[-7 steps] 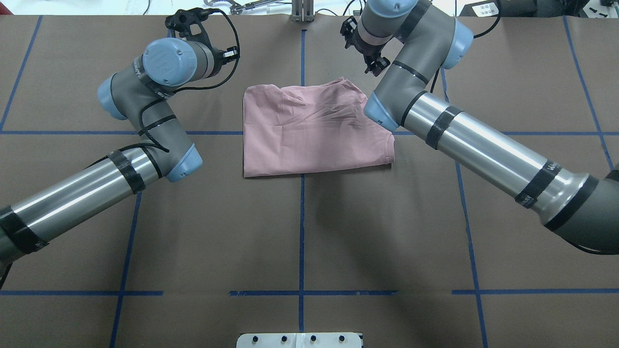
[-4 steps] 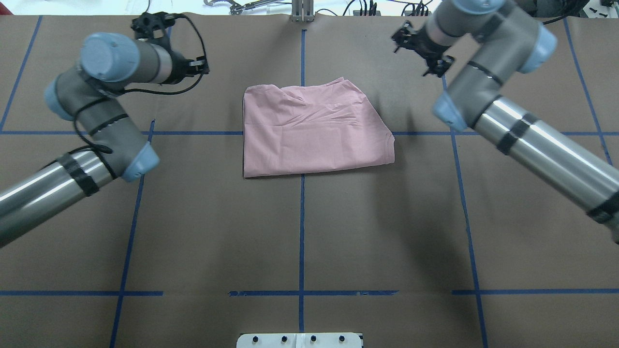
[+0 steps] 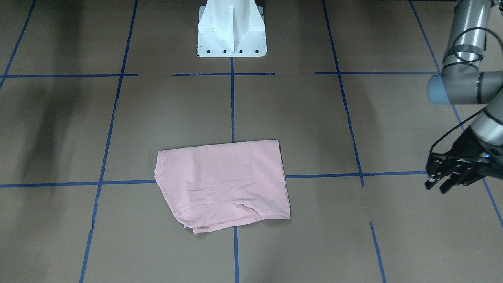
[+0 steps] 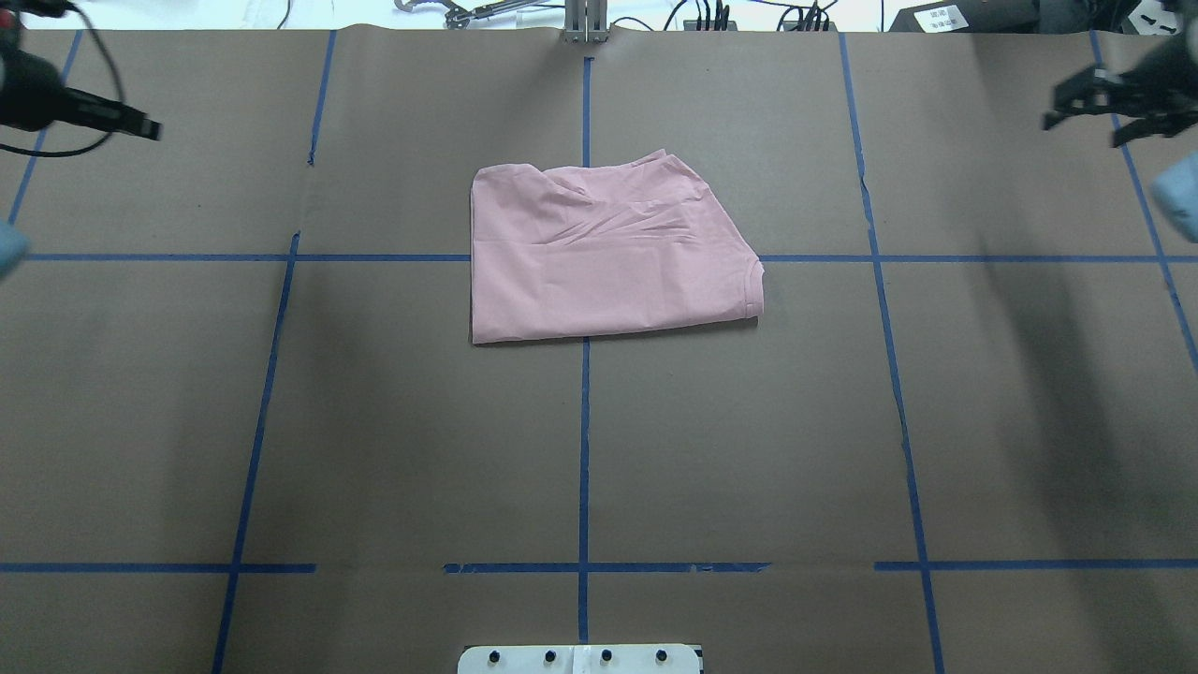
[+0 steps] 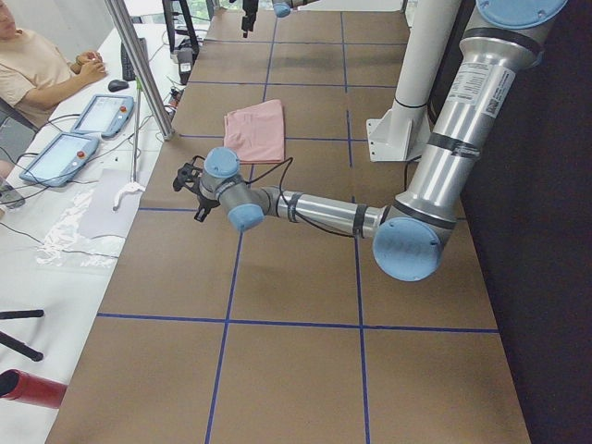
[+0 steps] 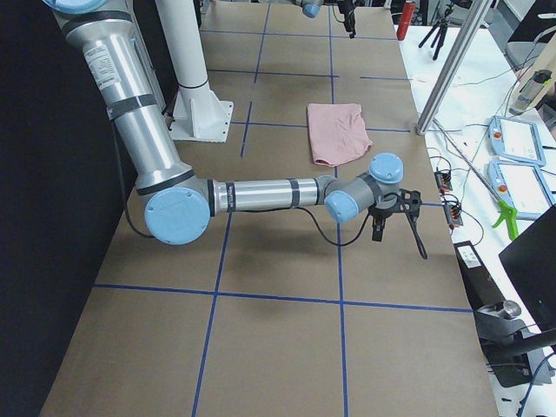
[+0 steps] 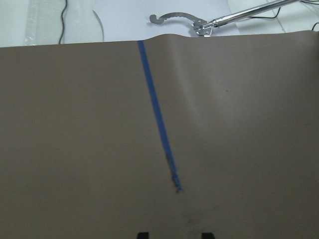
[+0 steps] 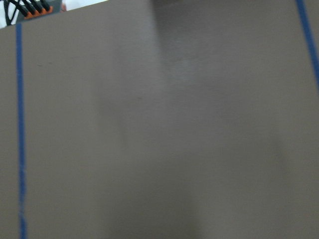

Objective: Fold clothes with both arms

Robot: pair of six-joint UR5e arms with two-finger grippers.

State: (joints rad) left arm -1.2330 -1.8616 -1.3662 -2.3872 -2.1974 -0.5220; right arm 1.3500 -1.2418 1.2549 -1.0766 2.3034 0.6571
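Note:
The pale pink T-shirt lies folded into a rough rectangle at the middle of the brown table, plain side up, its print hidden. It also shows in the front-facing view and both side views. My left gripper hangs open and empty far to the shirt's left, near the table's far left corner; its wrist view shows bare table and, past its edge, a metal clamp rod. My right gripper is open and empty at the far right corner, well away from the shirt.
The white pedestal base stands at the robot's side of the table. Blue tape lines grid the brown surface. Beyond the far edge are a metal post, tablets and a seated person.
Both arms have swung outward from beside the shirt to the table's far corners and mostly left the overhead view. The shirt has not moved.

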